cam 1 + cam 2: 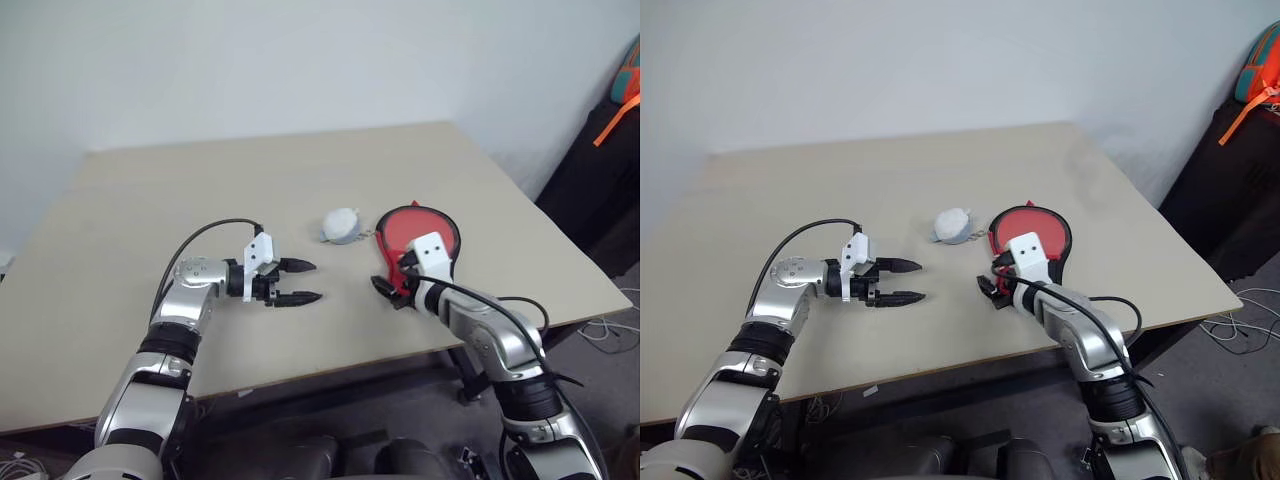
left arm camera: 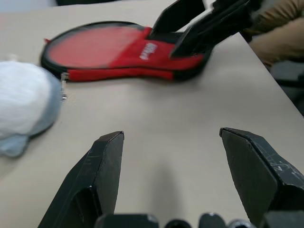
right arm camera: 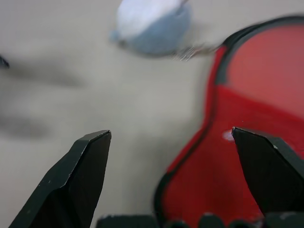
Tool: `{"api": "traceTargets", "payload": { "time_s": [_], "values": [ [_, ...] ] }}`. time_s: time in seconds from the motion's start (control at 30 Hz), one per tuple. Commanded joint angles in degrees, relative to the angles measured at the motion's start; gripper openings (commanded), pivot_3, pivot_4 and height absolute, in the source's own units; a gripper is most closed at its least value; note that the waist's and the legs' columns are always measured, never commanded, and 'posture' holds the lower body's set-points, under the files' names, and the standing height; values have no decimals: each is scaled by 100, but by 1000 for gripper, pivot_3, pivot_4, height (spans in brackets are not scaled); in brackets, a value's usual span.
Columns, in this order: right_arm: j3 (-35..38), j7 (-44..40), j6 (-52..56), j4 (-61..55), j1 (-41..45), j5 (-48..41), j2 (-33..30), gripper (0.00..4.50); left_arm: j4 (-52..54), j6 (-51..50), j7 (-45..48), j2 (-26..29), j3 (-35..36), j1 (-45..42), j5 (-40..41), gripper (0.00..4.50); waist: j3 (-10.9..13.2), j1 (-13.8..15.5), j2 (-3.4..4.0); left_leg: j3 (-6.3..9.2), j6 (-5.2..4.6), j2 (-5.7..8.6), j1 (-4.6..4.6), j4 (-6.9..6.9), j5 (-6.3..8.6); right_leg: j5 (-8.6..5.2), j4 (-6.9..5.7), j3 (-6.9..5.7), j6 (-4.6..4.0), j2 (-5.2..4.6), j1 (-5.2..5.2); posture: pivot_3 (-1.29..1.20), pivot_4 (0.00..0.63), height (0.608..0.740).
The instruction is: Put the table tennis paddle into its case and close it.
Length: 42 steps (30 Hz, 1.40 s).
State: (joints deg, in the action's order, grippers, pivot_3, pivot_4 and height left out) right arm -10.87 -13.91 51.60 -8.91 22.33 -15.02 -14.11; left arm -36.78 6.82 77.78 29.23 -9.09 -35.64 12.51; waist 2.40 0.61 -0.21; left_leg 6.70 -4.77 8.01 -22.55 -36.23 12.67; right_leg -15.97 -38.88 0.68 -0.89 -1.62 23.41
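Note:
The case [image 1: 420, 232] lies flat on the table's right side: red, black-trimmed, with a white logo [image 2: 149, 50] near its handle end. Inside the black rim is a paler, smooth round red face [image 2: 95, 42]; I cannot tell whether this is the paddle or the cover. The grey-white pouch [image 1: 342, 225] rests just left of the case on a short chain. My right gripper [image 1: 392, 280] hovers open at the handle end, holding nothing, and its fingers [image 2: 199, 23] reach over that end. My left gripper [image 1: 312, 281] is open and empty, left of the case and pointing toward it.
The beige table [image 1: 250, 180] has bare surface around both grippers. Its front edge runs close below my arms, and its right edge lies just beyond the case. A dark object with an orange strap [image 1: 625, 90] stands off the table at the far right.

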Motion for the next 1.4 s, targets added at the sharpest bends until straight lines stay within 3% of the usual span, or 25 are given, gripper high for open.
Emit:
{"api": "traceTargets", "payload": {
  "time_s": [0.03,0.37,0.47,0.7,0.8,0.97,1.27,1.4],
  "values": [
    [-191,71,183,285,266,302,3,4455,759,113,327,93,-182,-20,-95,3464,0,8,0,0,-2,1,0,-2,-1,1,0,0,2,-1,-1,0,0,740],
    [-352,293,806,516,355,787,-54,4455,1960,-701,-90,-5,-210,111,-47,3464,-7,15,-4,-2,-4,6,0,-13,-4,6,0,0,6,-3,-8,0,0,740],
    [-364,307,957,520,349,866,-62,3585,2240,-947,-166,-2,-222,122,-10,3492,-11,19,-4,-2,-4,9,0,-19,-4,6,0,0,7,-5,-12,0,0,740],
    [-423,363,1079,478,361,1063,-109,1101,2621,-1357,-285,-7,-234,80,41,3492,-16,18,-3,-2,-5,11,1,-25,-4,8,0,0,9,-6,-16,0,0,740],
    [-511,309,1096,465,367,1101,-196,1101,2680,-1447,-326,-20,-235,39,35,3492,-19,21,-2,-2,-7,12,2,-32,-5,13,0,0,19,-6,-21,0,0,740],
    [-534,395,1068,461,371,1248,-240,28,2155,-1067,-272,-41,-207,32,-55,3492,-28,20,-3,-2,-10,17,2,-40,-7,18,0,0,26,-8,-26,0,0,740],
    [-265,433,1014,260,349,1237,-244,28,862,-93,-91,-106,-177,-191,-180,3492,-37,27,-2,-2,-15,22,0,-48,-10,22,0,0,31,-13,-27,0,0,740],
    [404,296,1129,-99,294,715,174,28,546,150,-54,-138,-178,-237,-235,3492,-37,24,-2,-2,-17,24,-2,-50,-11,23,0,1,33,-15,-27,0,0,740]
  ]
}}
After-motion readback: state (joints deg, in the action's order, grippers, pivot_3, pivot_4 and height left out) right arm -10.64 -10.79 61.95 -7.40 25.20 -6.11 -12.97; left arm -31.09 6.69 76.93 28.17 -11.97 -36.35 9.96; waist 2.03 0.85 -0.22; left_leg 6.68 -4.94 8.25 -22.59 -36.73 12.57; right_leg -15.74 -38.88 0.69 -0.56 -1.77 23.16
